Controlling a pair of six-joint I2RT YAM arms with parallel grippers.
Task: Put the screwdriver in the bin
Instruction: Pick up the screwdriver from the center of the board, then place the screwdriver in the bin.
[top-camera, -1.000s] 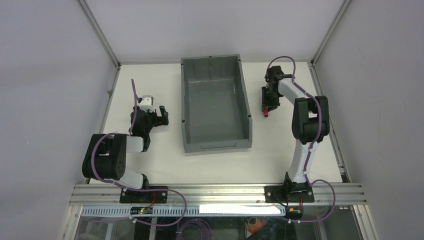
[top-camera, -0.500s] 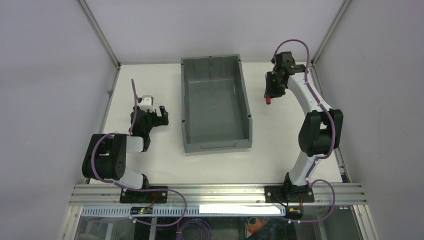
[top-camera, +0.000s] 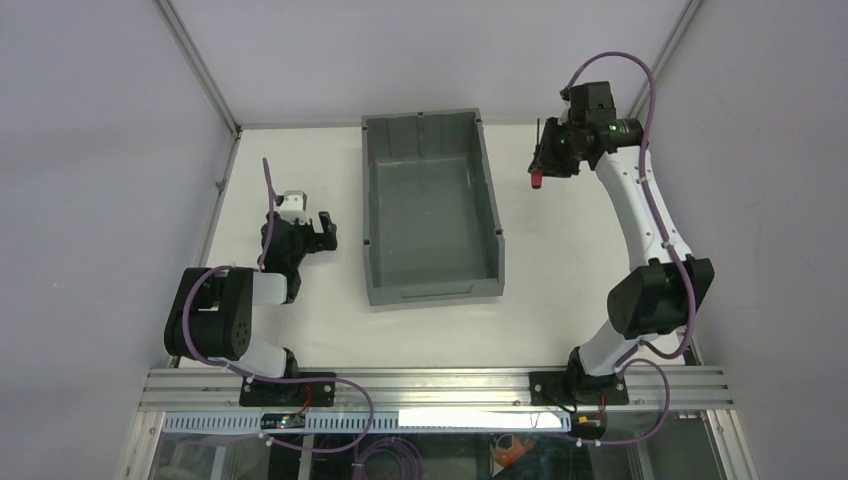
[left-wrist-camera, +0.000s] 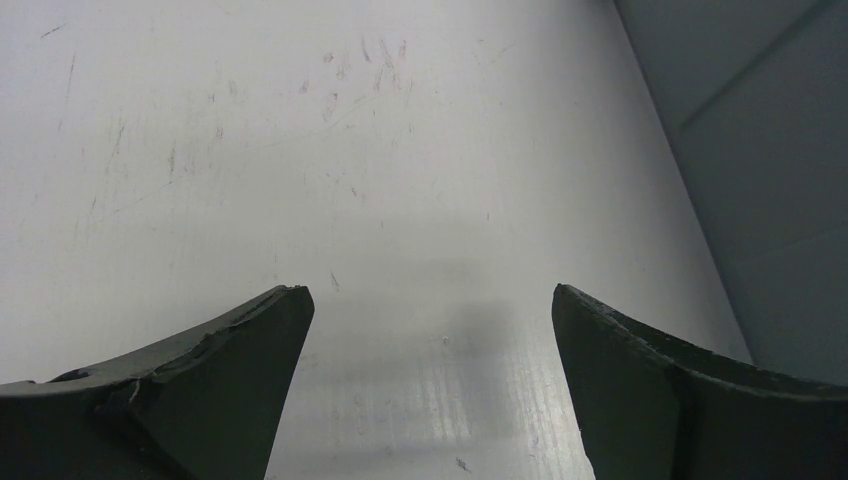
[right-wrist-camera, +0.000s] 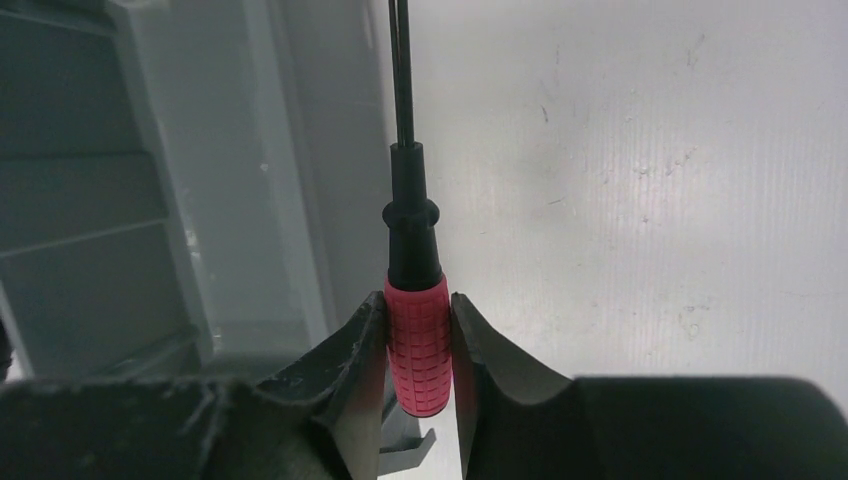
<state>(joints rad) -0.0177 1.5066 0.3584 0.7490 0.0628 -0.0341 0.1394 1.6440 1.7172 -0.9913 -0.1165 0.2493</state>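
My right gripper (top-camera: 540, 170) is shut on the screwdriver (right-wrist-camera: 416, 345), gripping its red ribbed handle, and holds it in the air to the right of the grey bin (top-camera: 430, 205) near its far right corner. The thin black shaft points away from the wrist camera. The red handle shows in the top view (top-camera: 537, 181). The bin's wall fills the left of the right wrist view (right-wrist-camera: 150, 180). The bin looks empty. My left gripper (top-camera: 322, 228) is open and empty over the table, left of the bin; its fingers (left-wrist-camera: 200, 390) stand wide apart.
The white table (top-camera: 560, 290) is framed by metal rails and grey walls. The bin's side wall (left-wrist-camera: 760, 150) shows at the right in the left wrist view.
My right arm has lifted the screwdriver off the table and carried it up and toward the back. The left arm has not moved.
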